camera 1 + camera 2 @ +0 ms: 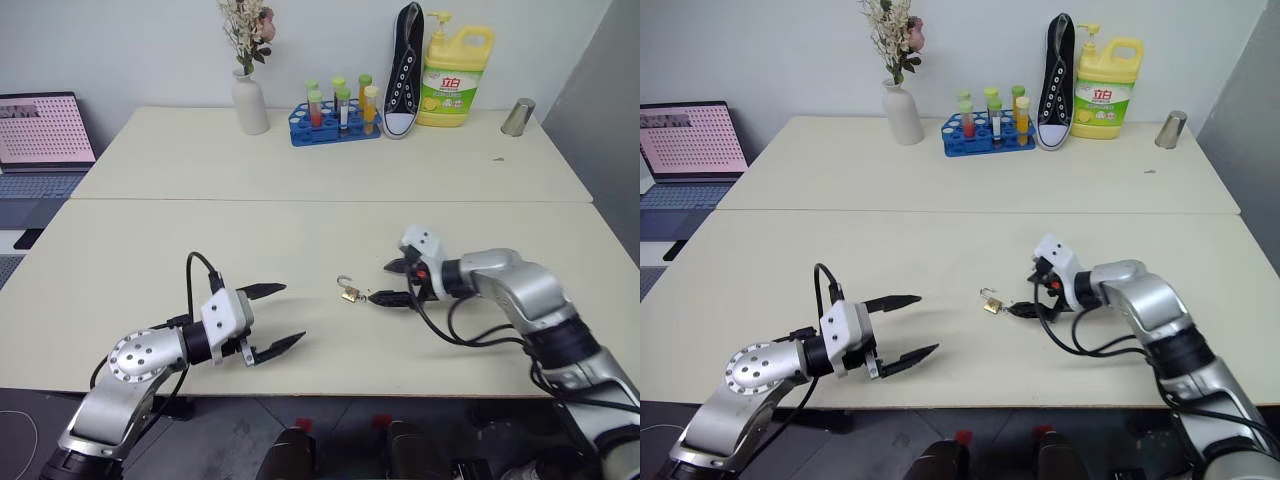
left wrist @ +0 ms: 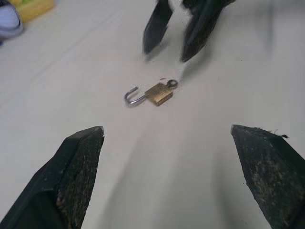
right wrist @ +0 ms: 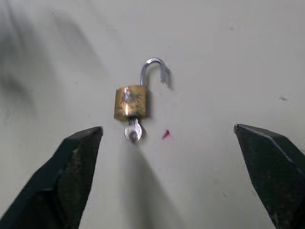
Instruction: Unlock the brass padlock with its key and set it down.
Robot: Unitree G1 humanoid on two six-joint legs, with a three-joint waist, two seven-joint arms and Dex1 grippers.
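Observation:
The brass padlock [image 3: 131, 102] lies flat on the cream table [image 1: 300, 230], its silvery shackle [image 3: 153, 69] swung open. The key [image 3: 133, 131] sticks out of the bottom of its body. My right gripper [image 1: 392, 282] is open just to the right of the padlock, fingers pointing at it with a small gap between them and the lock. Further left, near the table's front edge, my left gripper [image 1: 268, 319] is open and empty, pointing toward the padlock [image 2: 158, 93] from a distance.
Along the back of the table stand a white vase with flowers [image 1: 249, 100], a blue rack of tubes [image 1: 335, 118], a black sneaker [image 1: 403, 70], a yellow detergent bottle [image 1: 455, 78] and a metal cup [image 1: 517, 117]. A laptop [image 1: 42, 135] sits at the far left.

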